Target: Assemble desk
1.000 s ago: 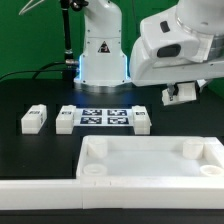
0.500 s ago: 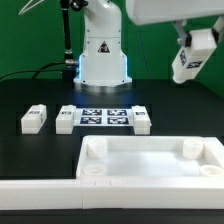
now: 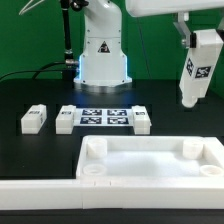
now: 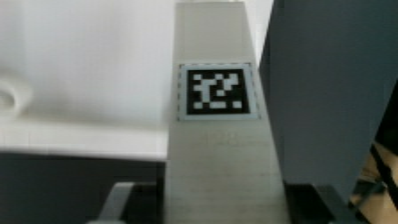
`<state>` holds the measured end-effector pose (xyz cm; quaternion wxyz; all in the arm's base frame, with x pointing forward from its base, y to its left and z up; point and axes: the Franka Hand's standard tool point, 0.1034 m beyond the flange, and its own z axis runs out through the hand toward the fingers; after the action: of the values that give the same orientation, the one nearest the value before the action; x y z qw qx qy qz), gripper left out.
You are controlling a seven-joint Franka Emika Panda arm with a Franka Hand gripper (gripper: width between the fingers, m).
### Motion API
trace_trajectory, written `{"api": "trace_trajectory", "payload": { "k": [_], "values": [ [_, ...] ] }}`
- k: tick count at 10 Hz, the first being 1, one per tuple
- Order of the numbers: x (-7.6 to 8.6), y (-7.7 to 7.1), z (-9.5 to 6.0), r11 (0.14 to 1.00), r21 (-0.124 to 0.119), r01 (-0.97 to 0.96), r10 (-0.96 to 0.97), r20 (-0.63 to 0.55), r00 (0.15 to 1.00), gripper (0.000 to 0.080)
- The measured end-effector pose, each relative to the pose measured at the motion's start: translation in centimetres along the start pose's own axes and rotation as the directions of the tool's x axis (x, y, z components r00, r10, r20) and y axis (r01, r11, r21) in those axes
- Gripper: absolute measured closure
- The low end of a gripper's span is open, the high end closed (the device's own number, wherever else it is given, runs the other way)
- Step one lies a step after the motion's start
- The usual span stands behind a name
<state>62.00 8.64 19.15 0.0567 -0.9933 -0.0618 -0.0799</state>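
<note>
The white desk tabletop (image 3: 150, 165) lies rim-up at the front, with round sockets in its corners. My gripper (image 3: 199, 40) is high on the exterior view's right, shut on a white square leg (image 3: 194, 70) that hangs nearly upright above the tabletop's far right corner. In the wrist view the leg (image 4: 221, 120) runs out from between my fingers (image 4: 139, 200), its tag facing the camera; my gripper (image 4: 222, 208) clamps its near end. Three more legs lie on the black table: one (image 3: 35, 119) on the left, one (image 3: 67, 119) and one (image 3: 141, 120) beside the marker board.
The marker board (image 3: 104, 117) lies behind the tabletop, in front of the robot base (image 3: 103, 55). A long white bar (image 3: 40, 190) lies along the front left edge. A green backdrop closes off the back.
My gripper has risen and turned. The held leg has swung from tilted low to hanging nearly upright, and has gone up since half a second ago.
</note>
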Motion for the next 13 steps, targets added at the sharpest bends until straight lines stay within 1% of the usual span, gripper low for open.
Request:
{"api": "trace_trajectory", "payload": {
  "k": [1, 2, 3, 4, 5, 6, 7, 8, 9, 10, 11, 13],
  "values": [
    [1.8, 0.1, 0.0, 1.000, -0.005, 0.003, -0.003, -0.056, 0.998, 0.0509],
    [3.5, -0.8, -0.2, 1.000, -0.009, 0.011, -0.012, -0.115, 0.993, 0.0509],
    [4.4, -2.1, -0.7, 1.000, -0.013, 0.016, -0.018, -0.212, 0.977, 0.0509],
    [4.0, -1.7, -0.4, 0.999, -0.023, 0.027, -0.033, -0.291, 0.956, 0.0509],
    [3.8, -1.5, -0.1, 0.999, -0.029, 0.023, -0.031, -0.322, 0.946, 0.0509],
    [4.3, -1.4, -0.4, 0.999, -0.038, 0.023, -0.036, -0.400, 0.916, 0.0509],
    [3.7, -1.3, 0.2, 0.999, -0.037, 0.022, -0.034, -0.374, 0.927, 0.0509],
    [3.5, -0.6, 0.8, 0.998, -0.048, 0.031, -0.046, -0.368, 0.929, 0.0509],
    [3.3, 0.0, 2.0, 0.998, -0.052, 0.026, -0.043, -0.356, 0.934, 0.0509],
    [3.2, 0.2, 2.8, 0.998, -0.051, 0.024, -0.040, -0.354, 0.934, 0.0509],
    [2.9, -0.3, 3.5, 0.998, -0.048, 0.029, -0.044, -0.348, 0.936, 0.0509],
    [2.5, -0.3, 4.5, 0.998, -0.048, 0.032, -0.047, -0.335, 0.941, 0.0509]
  ]
}}
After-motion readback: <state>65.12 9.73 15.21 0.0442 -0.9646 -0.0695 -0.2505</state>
